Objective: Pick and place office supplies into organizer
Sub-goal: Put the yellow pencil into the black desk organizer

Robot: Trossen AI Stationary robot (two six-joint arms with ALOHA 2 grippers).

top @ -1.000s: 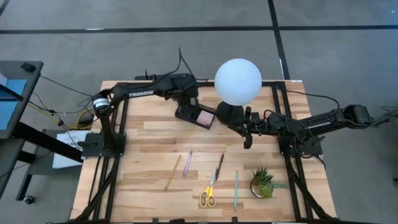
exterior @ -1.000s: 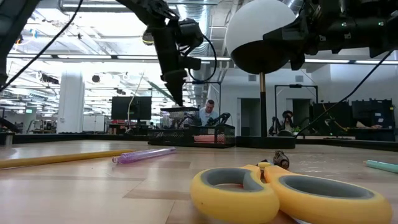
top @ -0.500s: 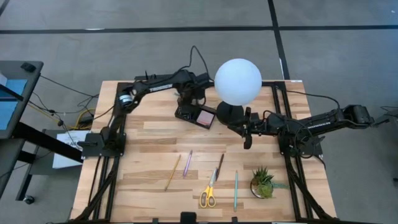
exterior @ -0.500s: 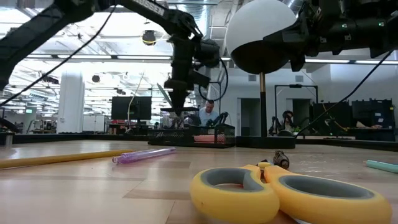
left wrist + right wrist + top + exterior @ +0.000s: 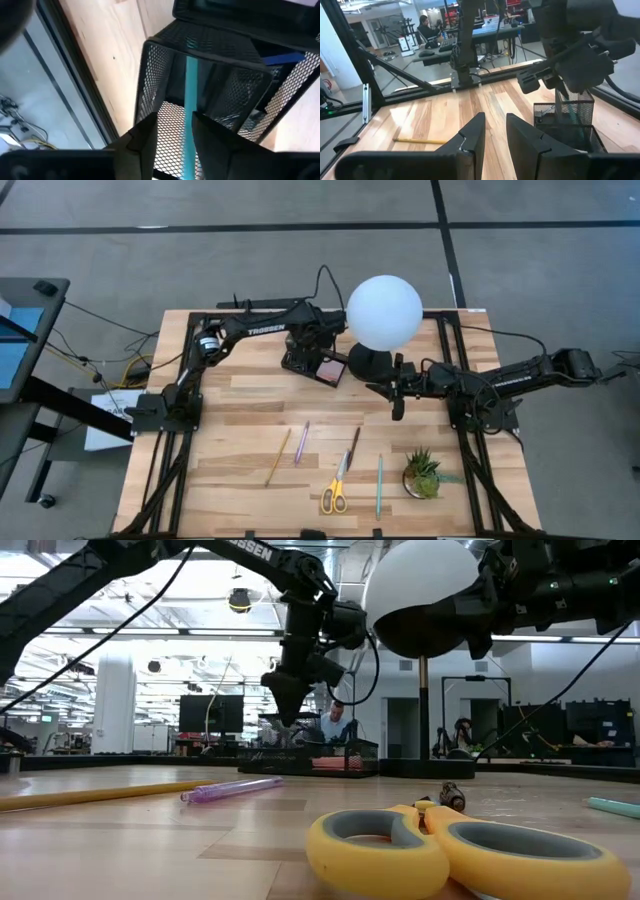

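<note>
- Opening over the organizer (image 5: 306, 363), the left gripper (image 5: 174, 116) had gone from a tight pinch a second earlier to parted fingers.
- Between those fingers a teal pen (image 5: 190, 85) stood roughly upright inside the mesh pen cup. The gap looked wider than the pen, so the pen seemed released rather than held.
- Over that same second the left gripper had also sunk a little, and stayed above the cup.
- That probably meant this pen was delivered. Whether its tip rested on the cup's floor could not be seen.
- The right gripper (image 5: 494, 131) had not shifted. It hung beside the lamp's base with its fingers narrowly apart and nothing between them.
- A pink pad (image 5: 332, 370) already lay in the organizer's low tray.
- Well apart from the organizer, near the table's front, five items waited: a yellow pencil (image 5: 277, 457), a purple pen (image 5: 301, 442), a dark pen (image 5: 353, 446), the scissors (image 5: 335, 486) and a second teal pen (image 5: 379, 485).
- By my reckoning the task was well short of half done, with another pick due next.
</note>
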